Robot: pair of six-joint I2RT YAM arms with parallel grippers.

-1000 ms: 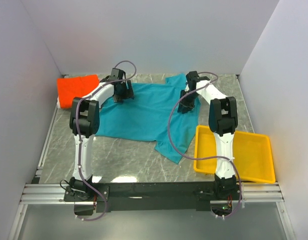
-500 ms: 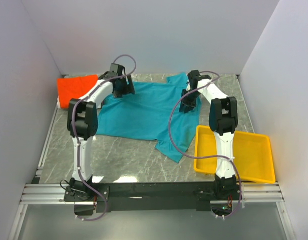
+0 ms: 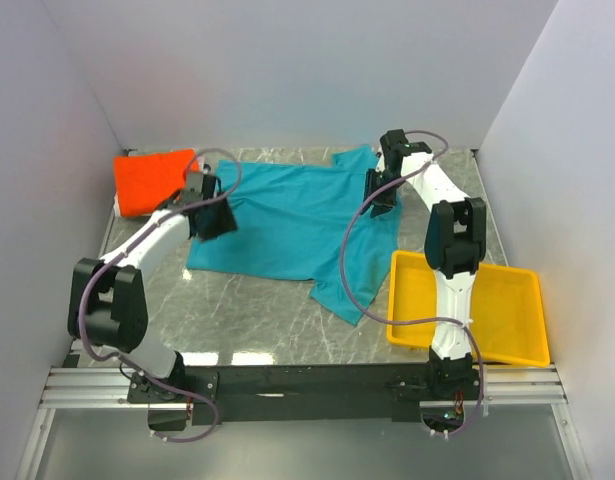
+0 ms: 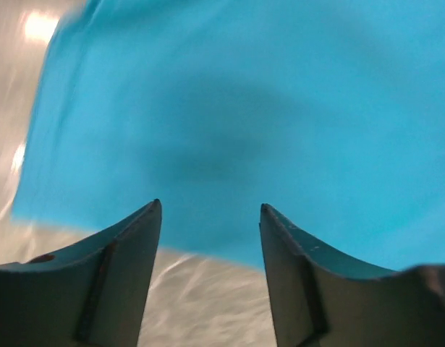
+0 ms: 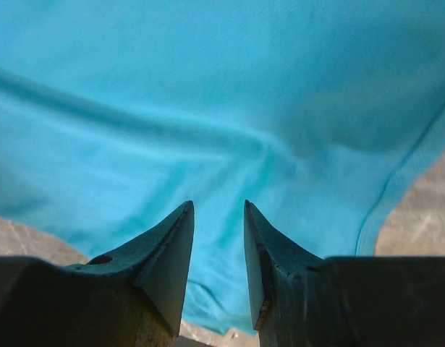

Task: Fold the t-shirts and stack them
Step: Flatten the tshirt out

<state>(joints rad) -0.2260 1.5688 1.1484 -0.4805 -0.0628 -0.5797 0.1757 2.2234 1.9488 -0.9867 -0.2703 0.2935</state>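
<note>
The teal-blue t-shirt lies spread out and wrinkled across the middle of the table, one sleeve trailing toward the near right. The orange-red t-shirt lies folded at the far left. My left gripper hovers over the teal shirt's left edge. In the left wrist view it is open and empty, with teal cloth ahead and bare table between the fingers. My right gripper hangs over the shirt's far right part. Its jaws stand narrowly apart above the cloth, pinching nothing.
A yellow plastic tray sits at the near right, beside the right arm's base. White walls close in the back and both sides. Grey marble table shows in front of the teal shirt.
My left arm has swung from the shirt's far side down and left to its left edge, and its jaws have narrowed somewhat. The right gripper has shifted slightly toward the back.
</note>
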